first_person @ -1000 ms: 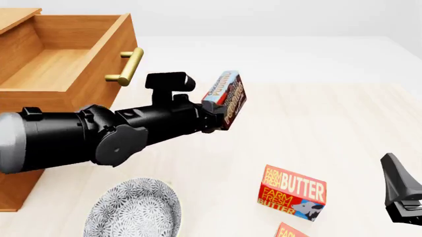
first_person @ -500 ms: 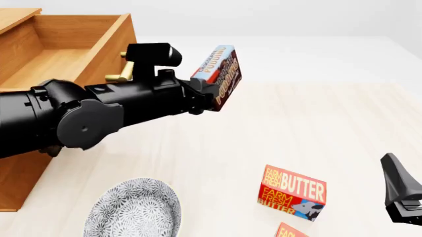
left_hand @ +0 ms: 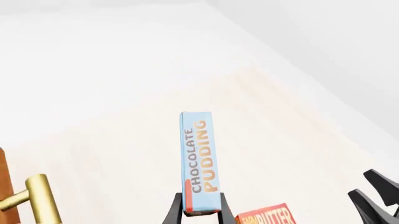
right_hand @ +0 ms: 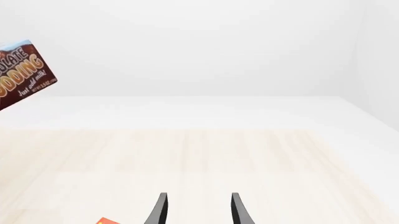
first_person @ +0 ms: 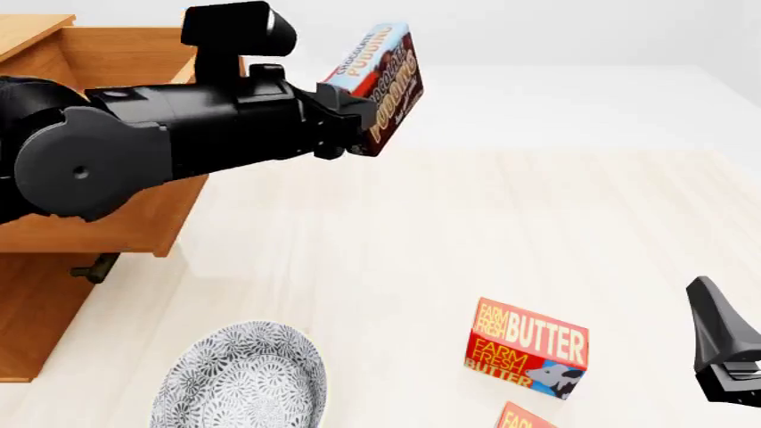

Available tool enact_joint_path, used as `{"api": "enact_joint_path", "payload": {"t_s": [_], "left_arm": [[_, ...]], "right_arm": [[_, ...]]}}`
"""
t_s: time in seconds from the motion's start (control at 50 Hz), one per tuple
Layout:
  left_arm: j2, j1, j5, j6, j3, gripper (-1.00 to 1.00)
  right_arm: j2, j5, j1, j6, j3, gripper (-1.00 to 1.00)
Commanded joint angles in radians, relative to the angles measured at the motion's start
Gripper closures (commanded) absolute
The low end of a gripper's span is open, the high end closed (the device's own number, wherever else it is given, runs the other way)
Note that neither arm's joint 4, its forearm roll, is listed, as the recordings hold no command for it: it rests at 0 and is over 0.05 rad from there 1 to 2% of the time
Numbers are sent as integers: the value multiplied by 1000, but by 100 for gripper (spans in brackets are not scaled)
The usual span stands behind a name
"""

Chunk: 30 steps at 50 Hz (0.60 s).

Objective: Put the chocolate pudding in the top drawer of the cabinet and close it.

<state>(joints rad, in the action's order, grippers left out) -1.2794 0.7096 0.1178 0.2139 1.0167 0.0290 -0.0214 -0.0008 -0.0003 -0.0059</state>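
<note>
left claw [first_person: 347,120]: clamped on pudding [first_person: 383,82], upper centre
right claw [right_hand: 197,210]: parted, empty
risk: pudding may clip drawer [first_person: 119,223] rim

Chocolate pudding [left_hand: 201,164] reads "CHOCOLATE PUDDING" — butter box [first_person: 527,348] "FARM FRESH BUTTER".

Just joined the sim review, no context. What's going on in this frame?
The left gripper is shut on the chocolate pudding, holding it in the air beside the open top drawer of the cabinet; it is not over the drawer yet. The right gripper is open, holds nothing and sits low at the near right. Two butter boxes and a patterned plate lie on the table.
</note>
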Motion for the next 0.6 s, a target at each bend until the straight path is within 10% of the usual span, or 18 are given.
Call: {"api": "enact_joint_path", "payload": {"t_s": [0.02, 0.6], "left_arm": [[46, -24, 92, -63, 79, 100], [100, -142, 119, -108, 89, 100]], "right_arm": [[0, 0, 0, 0, 0, -100], [0, 0, 0, 0, 0, -100]]}}
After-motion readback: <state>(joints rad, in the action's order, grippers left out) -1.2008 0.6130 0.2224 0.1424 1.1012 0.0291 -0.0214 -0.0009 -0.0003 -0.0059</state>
